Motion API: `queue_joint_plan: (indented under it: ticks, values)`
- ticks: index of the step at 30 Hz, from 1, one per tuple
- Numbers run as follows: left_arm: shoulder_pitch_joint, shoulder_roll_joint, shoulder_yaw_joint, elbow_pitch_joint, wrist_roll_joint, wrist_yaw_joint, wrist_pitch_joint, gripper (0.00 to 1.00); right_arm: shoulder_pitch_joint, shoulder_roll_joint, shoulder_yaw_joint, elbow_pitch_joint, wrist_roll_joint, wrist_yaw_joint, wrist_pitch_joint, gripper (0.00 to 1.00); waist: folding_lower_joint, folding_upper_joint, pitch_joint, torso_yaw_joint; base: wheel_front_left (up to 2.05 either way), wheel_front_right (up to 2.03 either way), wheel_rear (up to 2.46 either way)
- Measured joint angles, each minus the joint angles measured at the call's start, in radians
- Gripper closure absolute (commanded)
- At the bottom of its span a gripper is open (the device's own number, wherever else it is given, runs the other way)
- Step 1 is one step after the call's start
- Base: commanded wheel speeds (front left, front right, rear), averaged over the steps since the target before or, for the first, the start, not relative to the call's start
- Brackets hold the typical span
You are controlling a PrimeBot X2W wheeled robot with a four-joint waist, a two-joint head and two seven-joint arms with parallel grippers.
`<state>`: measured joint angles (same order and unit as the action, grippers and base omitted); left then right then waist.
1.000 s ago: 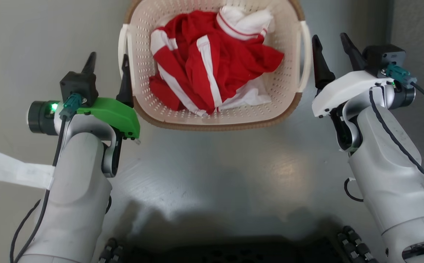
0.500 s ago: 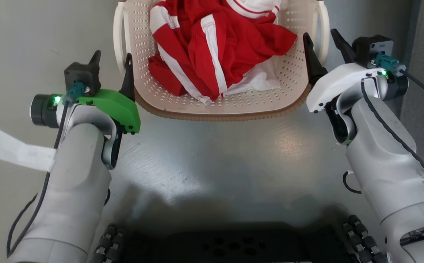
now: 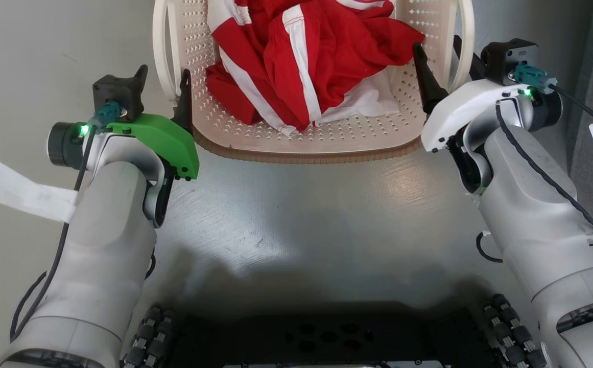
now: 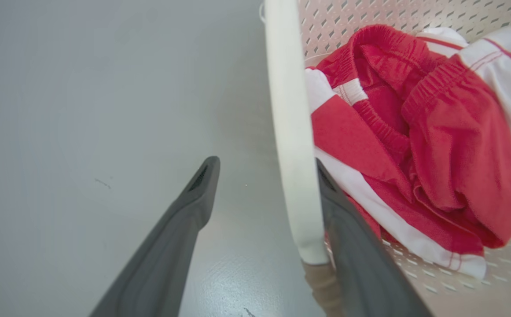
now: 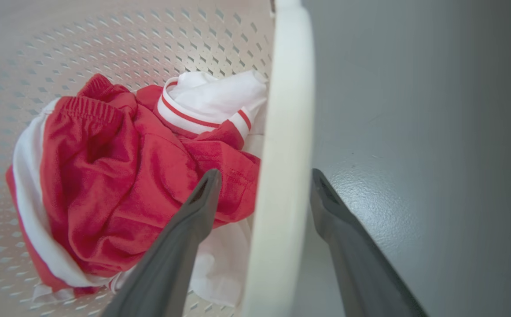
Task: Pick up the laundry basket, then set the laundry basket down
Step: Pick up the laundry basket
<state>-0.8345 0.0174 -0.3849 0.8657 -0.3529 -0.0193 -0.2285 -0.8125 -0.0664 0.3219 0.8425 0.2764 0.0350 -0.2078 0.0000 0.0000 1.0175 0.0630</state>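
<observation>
Where laundry basket (image 3: 357, 138) sits, left gripper (image 3: 165, 71), right gripper (image 3: 436, 43) straddling handles (image 3: 159, 51)

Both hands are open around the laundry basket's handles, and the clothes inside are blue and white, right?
No: the head view shows red and white clothes in the laundry basket. Left hand and right hand are open around its handles.

Arms stretched forward, left hand (image 3: 165, 76) fingers apart; right hand (image 3: 436, 48) likewise, outer finger seemingly half-hidden
</observation>
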Motion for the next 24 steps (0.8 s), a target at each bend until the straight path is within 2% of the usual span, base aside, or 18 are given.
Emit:
queue_joint_plan:
  ticks: [1,2,6,8,9,10,11,12,13,24]
  values:
    - [-0.003,-0.001,-0.003,0.004,-0.005,-0.004,0.000,0.00,-0.003,0.000,0.005,0.005,0.005,0.000,0.000,0.00,0.0000,0.0000,0.001,0.001,0.00,0.00,0.00]
    - [-0.006,-0.001,-0.006,0.012,-0.011,-0.008,0.000,0.00,-0.005,0.000,0.008,0.009,0.009,0.000,0.000,0.05,0.0000,0.0000,0.001,0.001,0.00,0.00,0.00]
    - [-0.020,-0.001,-0.022,0.033,-0.032,-0.025,0.001,0.00,-0.022,0.000,0.022,0.028,0.024,0.000,0.000,0.47,0.0000,0.0000,0.003,0.003,0.00,0.00,0.00]
    - [-0.026,-0.001,-0.035,0.044,-0.049,-0.031,0.008,0.00,-0.032,0.000,0.031,0.035,0.027,0.000,0.000,0.53,0.0000,0.0000,0.004,0.003,0.00,0.00,0.00]
    - [-0.029,-0.001,-0.040,0.051,-0.052,-0.034,0.009,0.28,-0.036,0.000,0.036,0.039,0.032,0.000,0.000,0.56,0.0000,0.0000,0.005,0.003,0.00,0.00,0.00]
    - [-0.032,-0.001,-0.044,0.056,-0.057,-0.035,0.011,0.52,-0.041,0.000,0.040,0.042,0.034,0.000,0.000,0.59,0.0000,0.0000,0.005,0.003,0.00,0.00,0.00]
    - [-0.035,-0.002,-0.048,0.059,-0.059,-0.039,0.012,0.67,-0.043,-0.001,0.042,0.045,0.035,0.000,0.000,0.66,0.0000,0.0000,0.005,0.002,0.00,0.00,0.00]
    - [-0.039,-0.002,-0.052,0.063,-0.060,-0.040,0.012,0.89,-0.045,-0.001,0.044,0.049,0.039,-0.001,0.000,0.80,0.0000,0.0000,0.006,0.002,0.00,0.00,0.00]
    - [-0.041,-0.003,-0.059,0.064,-0.063,-0.042,0.012,1.00,-0.046,0.001,0.046,0.052,0.044,-0.003,0.000,1.00,0.0000,0.0000,0.006,0.002,0.00,0.00,0.00]
    - [-0.056,-0.021,-0.098,0.115,-0.093,-0.046,0.015,1.00,-0.063,0.013,0.069,0.110,0.093,-0.010,-0.006,1.00,0.0000,0.0000,-0.015,-0.003,0.00,0.00,0.00]
